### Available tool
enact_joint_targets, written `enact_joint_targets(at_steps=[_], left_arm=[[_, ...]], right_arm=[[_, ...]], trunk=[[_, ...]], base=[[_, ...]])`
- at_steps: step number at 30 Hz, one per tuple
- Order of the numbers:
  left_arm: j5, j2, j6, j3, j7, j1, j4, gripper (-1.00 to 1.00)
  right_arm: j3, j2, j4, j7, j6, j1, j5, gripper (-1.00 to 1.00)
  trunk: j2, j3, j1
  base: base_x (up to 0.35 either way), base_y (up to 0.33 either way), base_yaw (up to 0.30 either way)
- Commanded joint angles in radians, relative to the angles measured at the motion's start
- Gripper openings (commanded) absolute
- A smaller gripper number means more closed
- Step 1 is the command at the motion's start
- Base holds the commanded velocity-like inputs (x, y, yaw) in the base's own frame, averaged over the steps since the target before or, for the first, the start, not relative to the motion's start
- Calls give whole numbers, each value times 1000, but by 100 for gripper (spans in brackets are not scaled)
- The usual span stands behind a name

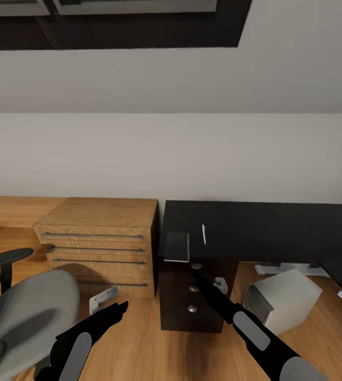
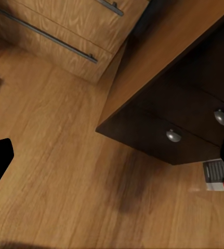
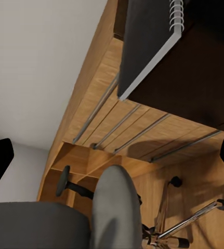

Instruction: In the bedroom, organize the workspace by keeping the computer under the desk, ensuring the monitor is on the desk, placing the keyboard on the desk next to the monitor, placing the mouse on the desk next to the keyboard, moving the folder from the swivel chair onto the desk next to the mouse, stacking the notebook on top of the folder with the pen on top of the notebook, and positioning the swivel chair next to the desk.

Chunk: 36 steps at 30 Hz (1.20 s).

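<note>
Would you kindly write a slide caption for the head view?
Dark-grey notebook and white pen lie apart on the glossy black desk, right hand raised toward its front edge.

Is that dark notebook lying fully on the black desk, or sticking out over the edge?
Sticking out. The notebook lies flat at the desk corner, its near edge past the rim above the drawer knobs; from beneath, its underside overhangs.

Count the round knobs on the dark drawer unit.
3, in a column down the drawer unit front under the desk: top knob, middle knob, bottom knob. The right arm crosses beside them and may hide more.
</note>
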State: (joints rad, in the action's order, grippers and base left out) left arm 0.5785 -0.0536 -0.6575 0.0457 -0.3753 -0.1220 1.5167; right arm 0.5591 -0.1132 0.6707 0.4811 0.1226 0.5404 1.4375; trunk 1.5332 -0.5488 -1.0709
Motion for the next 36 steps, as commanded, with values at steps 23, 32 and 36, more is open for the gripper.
enact_joint_targets(at_steps=[23,32,36], left_arm=[[12,0,-2,35,-29,-1,-24,100],[11,0,-2,38,-30,-1,-24,100],[12,0,-2,39,-28,-1,-24,100]], right_arm=[[4,-5,-2,4,-3,1,9,100],[4,-4,-2,4,-3,1,9,100],[4,-5,-2,4,-3,1,9,100]], trunk=[[162,-73,-88],[218,-98,-119],[218,-98,-119]], base=[[0,0,0],[0,0,0],[0,0,0]])
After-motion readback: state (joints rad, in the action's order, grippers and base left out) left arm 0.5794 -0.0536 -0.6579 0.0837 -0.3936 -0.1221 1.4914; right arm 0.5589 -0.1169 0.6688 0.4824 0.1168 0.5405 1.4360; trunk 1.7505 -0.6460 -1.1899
